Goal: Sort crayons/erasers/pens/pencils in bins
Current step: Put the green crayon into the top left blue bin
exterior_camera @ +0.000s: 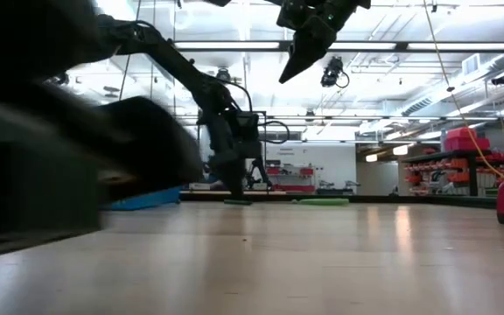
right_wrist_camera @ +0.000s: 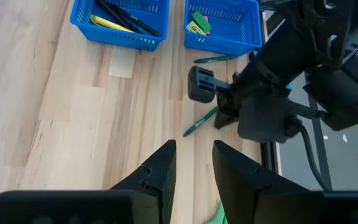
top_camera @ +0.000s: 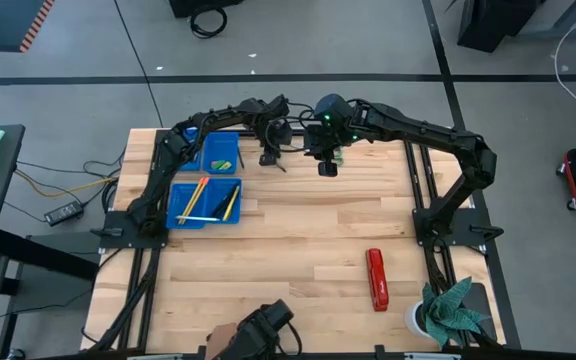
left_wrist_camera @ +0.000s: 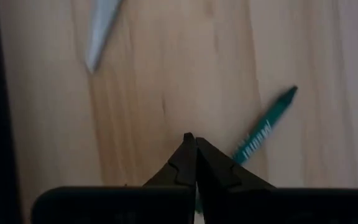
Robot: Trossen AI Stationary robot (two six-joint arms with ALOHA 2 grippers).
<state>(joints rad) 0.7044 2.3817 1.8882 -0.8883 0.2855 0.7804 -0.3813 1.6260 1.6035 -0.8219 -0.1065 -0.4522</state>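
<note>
A green crayon point(left_wrist_camera: 263, 127) lies flat on the wood near the table's far edge, also seen in the right wrist view point(right_wrist_camera: 199, 124). My left gripper point(left_wrist_camera: 194, 140) is shut, pointing steeply down and low over the table point(top_camera: 268, 158), with its tips right beside the crayon's one end. A second green crayon point(right_wrist_camera: 215, 59) lies by a blue bin point(right_wrist_camera: 222, 25) that holds green and yellow bits. The other blue bin point(right_wrist_camera: 120, 18) holds dark pens and a yellow pencil. My right gripper point(right_wrist_camera: 191, 162) hangs open, high above the table point(top_camera: 326, 165), with nothing between its fingers. My left gripper has nothing between its shut fingers. The green crayon's end point(left_wrist_camera: 238, 155) runs in behind one finger point(left_wrist_camera: 219, 171). I cannot tell whether the finger touches it.
A pale grey pointed thing point(left_wrist_camera: 101, 31) lies beyond the left gripper. A red stapler point(top_camera: 376, 278) lies at the near right, with a potted plant point(top_camera: 448, 312) at the corner. A dark object point(top_camera: 263, 328) sits at the near edge and blocks the low view's left side.
</note>
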